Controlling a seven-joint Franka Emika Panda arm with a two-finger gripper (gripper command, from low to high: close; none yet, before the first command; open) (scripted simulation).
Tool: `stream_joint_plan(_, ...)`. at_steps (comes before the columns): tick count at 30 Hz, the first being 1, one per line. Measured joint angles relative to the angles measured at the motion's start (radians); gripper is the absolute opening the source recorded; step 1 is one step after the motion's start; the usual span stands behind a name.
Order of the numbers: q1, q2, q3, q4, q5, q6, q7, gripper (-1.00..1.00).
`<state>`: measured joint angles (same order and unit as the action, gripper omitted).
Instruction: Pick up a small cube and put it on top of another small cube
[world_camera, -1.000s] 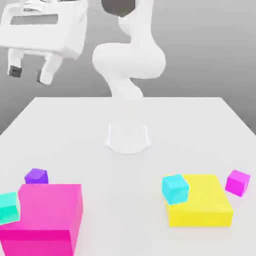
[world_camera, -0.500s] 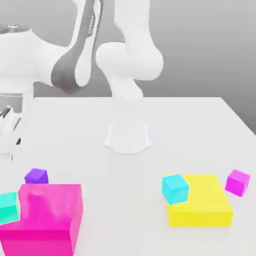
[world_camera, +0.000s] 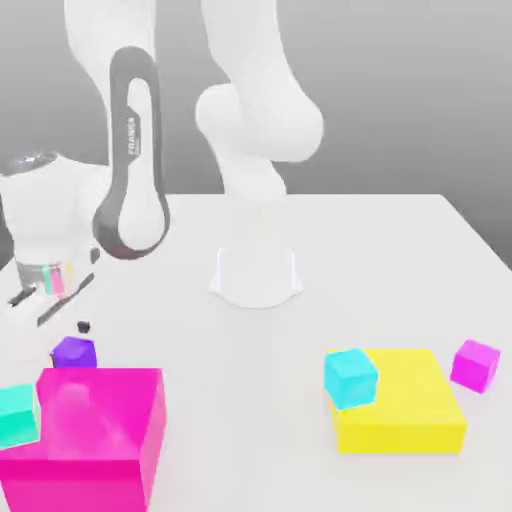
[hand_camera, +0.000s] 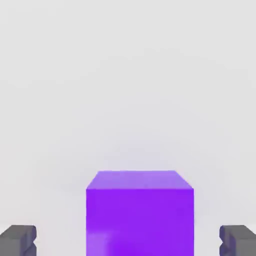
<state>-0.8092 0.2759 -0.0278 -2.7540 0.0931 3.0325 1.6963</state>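
The small cube is plain violet-purple and rests on the white table at the exterior view's left, just behind the big pink block. My gripper hangs low right above it, with one dark fingertip showing just over the cube. In the hand view the small cube sits between the two grey fingertips, one on each side with a gap to each. The gripper is open and holds nothing.
A small teal cube leans at the pink block's left edge. A cyan cube sits at the corner of the yellow block, and a small magenta cube lies to its right. The robot's base stands mid-table.
The arm has swung down from high at the left to just over the violet-purple cube. The fingers stayed open and no cube has moved.
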Motion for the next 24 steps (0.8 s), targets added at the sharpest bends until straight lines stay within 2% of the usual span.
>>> stream_joint_plan(1,-0.003,0.022,0.003,0.003,0.001,0.018,-0.002,-1.00)
stream_joint_plan(8,-0.006,0.026,0.005,0.004,-0.001,0.022,-0.001,-1.00)
stream_joint_plan(18,0.014,-0.205,-0.029,-0.035,-0.072,-0.169,0.055,-1.00)
stream_joint_plan(24,0.099,-0.216,0.005,0.151,-0.103,-0.367,0.211,-1.00)
